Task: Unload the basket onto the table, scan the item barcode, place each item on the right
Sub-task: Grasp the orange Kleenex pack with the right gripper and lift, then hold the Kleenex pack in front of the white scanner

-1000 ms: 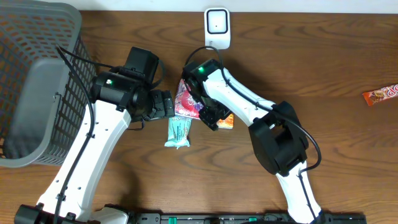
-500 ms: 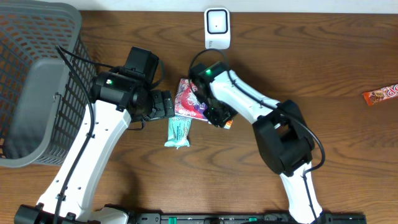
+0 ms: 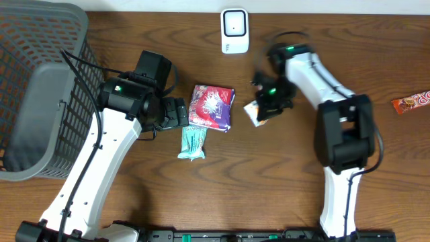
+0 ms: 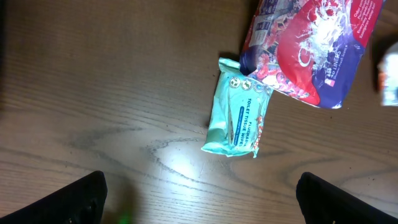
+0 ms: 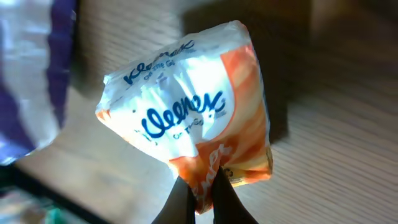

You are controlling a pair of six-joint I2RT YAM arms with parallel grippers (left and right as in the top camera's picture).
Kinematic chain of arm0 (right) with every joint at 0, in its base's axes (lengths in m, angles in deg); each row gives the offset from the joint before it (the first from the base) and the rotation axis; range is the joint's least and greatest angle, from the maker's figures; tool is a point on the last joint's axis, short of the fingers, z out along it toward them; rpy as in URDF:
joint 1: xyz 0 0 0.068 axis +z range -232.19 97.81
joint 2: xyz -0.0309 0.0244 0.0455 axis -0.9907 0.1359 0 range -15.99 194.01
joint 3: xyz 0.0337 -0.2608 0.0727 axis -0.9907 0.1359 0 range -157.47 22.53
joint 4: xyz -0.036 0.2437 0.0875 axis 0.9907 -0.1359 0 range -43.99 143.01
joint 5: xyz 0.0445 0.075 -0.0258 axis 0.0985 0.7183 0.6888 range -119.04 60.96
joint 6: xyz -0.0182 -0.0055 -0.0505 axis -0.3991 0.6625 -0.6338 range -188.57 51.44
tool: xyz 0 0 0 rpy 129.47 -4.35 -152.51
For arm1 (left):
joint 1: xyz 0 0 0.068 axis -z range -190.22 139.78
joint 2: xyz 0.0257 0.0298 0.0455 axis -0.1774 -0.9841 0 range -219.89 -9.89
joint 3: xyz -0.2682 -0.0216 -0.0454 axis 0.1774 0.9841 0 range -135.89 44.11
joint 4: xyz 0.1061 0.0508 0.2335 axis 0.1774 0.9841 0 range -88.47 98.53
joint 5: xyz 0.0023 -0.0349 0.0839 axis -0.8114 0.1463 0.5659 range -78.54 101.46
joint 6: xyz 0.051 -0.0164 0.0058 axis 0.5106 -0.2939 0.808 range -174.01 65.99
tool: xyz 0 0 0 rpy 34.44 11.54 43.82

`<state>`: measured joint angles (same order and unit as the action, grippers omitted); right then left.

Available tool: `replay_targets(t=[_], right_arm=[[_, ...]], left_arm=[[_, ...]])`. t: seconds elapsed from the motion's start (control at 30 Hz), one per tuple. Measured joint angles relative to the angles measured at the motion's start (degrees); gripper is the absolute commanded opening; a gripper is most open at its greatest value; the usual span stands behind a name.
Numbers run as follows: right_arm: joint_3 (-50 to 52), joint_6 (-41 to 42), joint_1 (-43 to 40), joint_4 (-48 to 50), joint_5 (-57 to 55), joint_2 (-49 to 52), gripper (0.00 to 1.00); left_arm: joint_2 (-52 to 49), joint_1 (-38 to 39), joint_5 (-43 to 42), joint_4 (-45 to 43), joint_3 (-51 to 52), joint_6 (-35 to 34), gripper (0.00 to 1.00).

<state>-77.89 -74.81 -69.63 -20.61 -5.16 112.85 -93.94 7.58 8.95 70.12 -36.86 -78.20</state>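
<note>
**A:** Where's the item?

**B:** The Kleenex tissue pack [image 5: 193, 118] is in the right gripper [image 5: 200, 198]. Its two fingers are pinched tight on the pack's orange bottom edge. The rest of the pack sticks out past the tips, logo side toward the wrist camera.

**A:** And from overhead?

**B:** The pack juts from those jaws toward the middle of the table [image 3: 376, 175]. The white scanner [image 3: 234, 30] stands at the far edge, beyond the jaws and off toward the other arm. Only bare wood lies between it and the pack.

**A:** What's around it?

**B:** A red-and-purple snack bag [image 3: 213, 106] lies flat just past the pack's free end, not touching it. It sits right by the left gripper [image 3: 178, 113], whose jaws are spread wide with nothing in them. Ahead of those fingers, in the left wrist view, lies a teal wipes pack [image 4: 239, 118]. The bag's corner meets its upper end.

**A:** Further out?

**B:** A grey mesh basket [image 3: 74, 74] sits on the left arm's outer side. A wrapped candy bar [image 3: 411, 101] lies well apart on the right jaws' outer side.

**A:** Materials?

**B:** The tissue pack is soft and pillow-shaped, in crinkled glossy film, white and orange. The snack bag is shiny and puffy. The wipes are in a flat oblong pouch with crimped ends. The basket is a rigid lattice, and the table is dark grained wood.
</note>
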Motion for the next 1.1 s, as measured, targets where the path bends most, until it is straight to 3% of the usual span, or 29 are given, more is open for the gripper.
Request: replay_targets(t=[0.47, 0.63, 0.8, 0.83, 0.87, 1.0, 1.1], right_arm=[[1.2, -10.0, -13.9, -3.6, 26.0, 0.0, 0.01], [9.4, -11.2, -15.9, 3.3, 33.3, 0.0, 0.01], [17.1, -5.6, -17.7, 12.2, 34.5, 0.2, 0.01], [17.4, -4.3, -18.4, 12.4, 34.3, 0.2, 0.02], [17.4, -2.9, -19.2, 12.3, 33.7, 0.2, 0.10], [15.5, 1.1, -22.9, 8.8, 27.8, 0.2, 0.16], [11.9, 2.9, -25.2, 4.2, 21.6, 0.2, 0.31]], left_arm=[[0.0, 0.0, 0.0, 0.0, 0.0, 0.0, 0.98], [0.0, 0.0, 0.0, 0.0, 0.0, 0.0, 0.98], [0.0, 0.0, 0.0, 0.0, 0.0, 0.0, 0.98], [0.0, 0.0, 0.0, 0.0, 0.0, 0.0, 0.98], [0.0, 0.0, 0.0, 0.0, 0.0, 0.0, 0.98], [0.0, 0.0, 0.0, 0.0, 0.0, 0.0, 0.98], [0.0, 0.0, 0.0, 0.0, 0.0, 0.0, 0.98]])
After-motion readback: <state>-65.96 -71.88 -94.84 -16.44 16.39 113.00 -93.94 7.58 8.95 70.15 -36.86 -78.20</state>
